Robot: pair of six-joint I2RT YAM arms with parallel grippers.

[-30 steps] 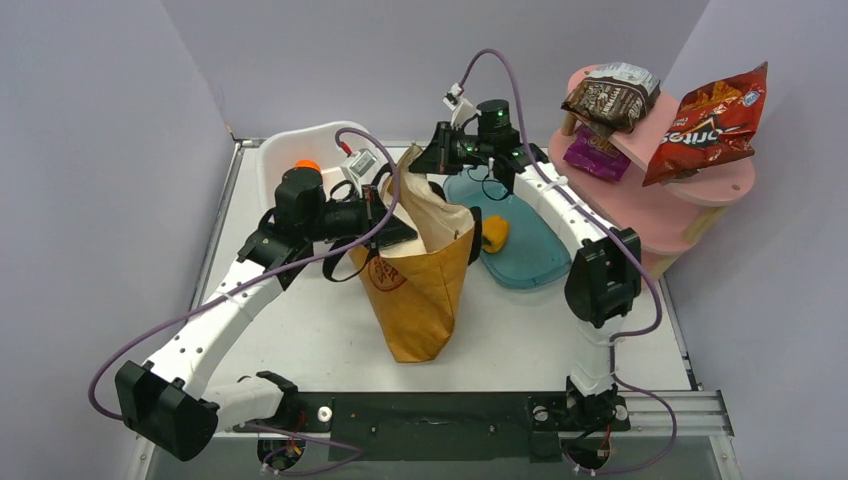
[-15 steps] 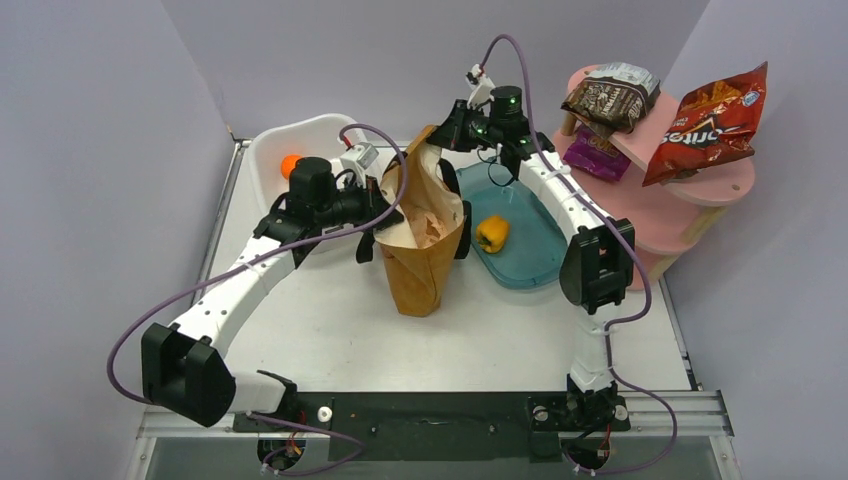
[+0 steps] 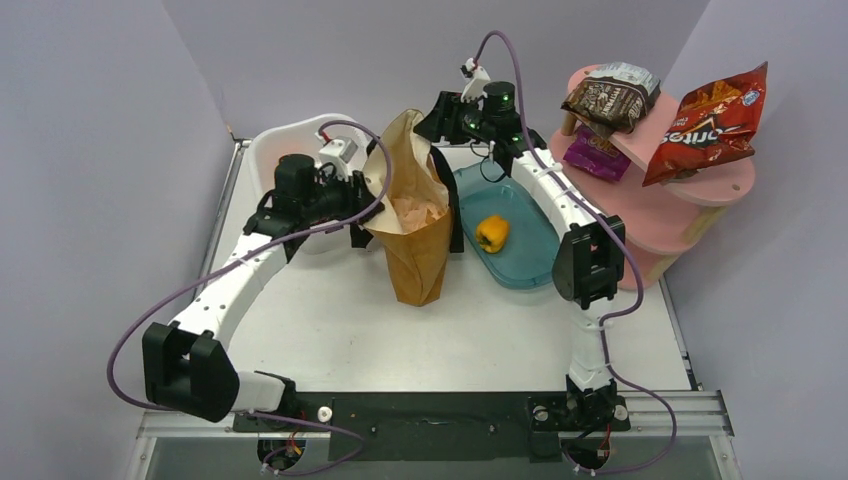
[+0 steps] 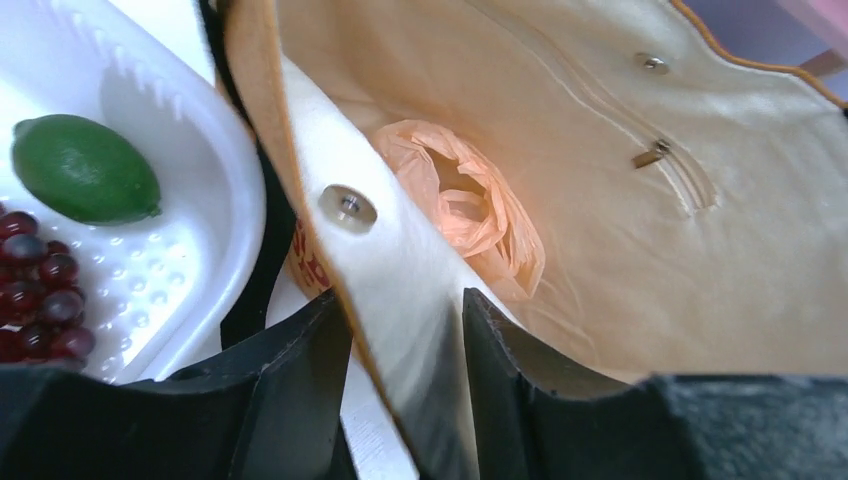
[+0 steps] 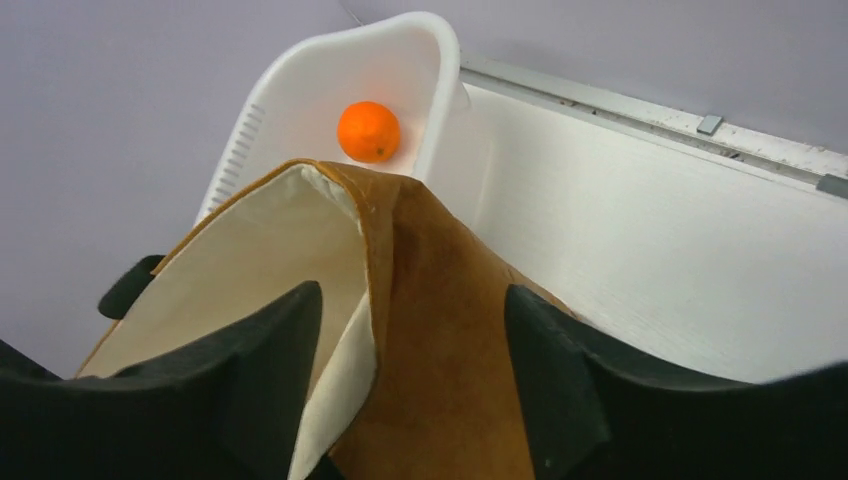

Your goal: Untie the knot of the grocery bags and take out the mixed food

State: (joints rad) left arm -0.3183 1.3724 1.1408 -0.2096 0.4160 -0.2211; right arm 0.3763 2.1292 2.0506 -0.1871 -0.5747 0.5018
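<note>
The mustard-brown tote (image 3: 418, 255) stands upright mid-table with its mouth wide. The crumpled peach plastic bag (image 4: 468, 205) lies inside it, also visible from above (image 3: 416, 208). My left gripper (image 3: 366, 200) is open at the tote's left rim, and the cream-lined wall (image 4: 405, 300) passes loosely between its jaws. My right gripper (image 3: 433, 124) is open at the back rim, straddling a fold of the tote (image 5: 430, 300). A lime (image 4: 85, 168) and dark red grapes (image 4: 35, 300) lie in the white tub (image 4: 215, 200), with an orange (image 5: 368, 131) at its far end.
A yellow bell pepper (image 3: 491, 232) lies in the teal tub (image 3: 535, 262) right of the tote. The pink shelf (image 3: 690, 205) at back right carries a red Doritos bag (image 3: 710, 120), a dark brown snack bag (image 3: 610, 98) and a purple packet (image 3: 595, 155). The tote's black straps hang down its sides.
Both grippers have gone from shut on the tote's rim to open. The tote has come down and back from its raised position, and now stands narrower on the table.
</note>
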